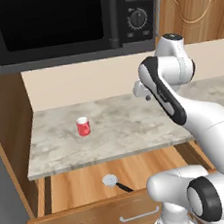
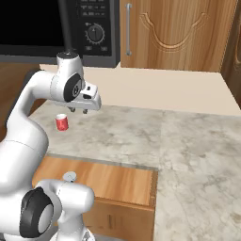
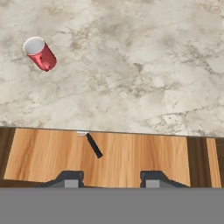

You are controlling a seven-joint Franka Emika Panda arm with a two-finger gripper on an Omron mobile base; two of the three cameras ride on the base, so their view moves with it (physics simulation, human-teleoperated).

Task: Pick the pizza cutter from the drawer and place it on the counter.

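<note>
Gripper (image 3: 111,177) first: its two dark fingertips (image 3: 70,178) rose at the bottom of the hand view with a wide gap between them, spread and holding nothing. In the right base view the hand (image 2: 84,104) sat in the upper left of the frame, raised above the stone.

And the pizza cutter (image 1: 115,182) lay flat on the floor of the drawer (image 1: 83,188), low and centre-left in the left base view, its pale round wheel toward the counter edge and its thin black handle trailing off to the lower right. In the hand view only the black handle (image 3: 94,145) and a sliver of the wheel peeked out just under the counter's pale edge, above and between the fingertips and apart from them. In the right base view the wheel (image 2: 70,176) showed at the lower left, just above the robot's shoulder.

That drawer was pulled out, its slim silver bar handle (image 1: 139,215) at the bottom of the left base view.

Above it ran the counter (image 1: 125,127), beige-grey marbled stone. On it stood a red can (image 1: 83,126), upright, left of centre, well apart from the cutter. A black microwave (image 1: 65,21) filled the top of that view, with a wooden cabinet door (image 2: 179,33) to its right.
</note>
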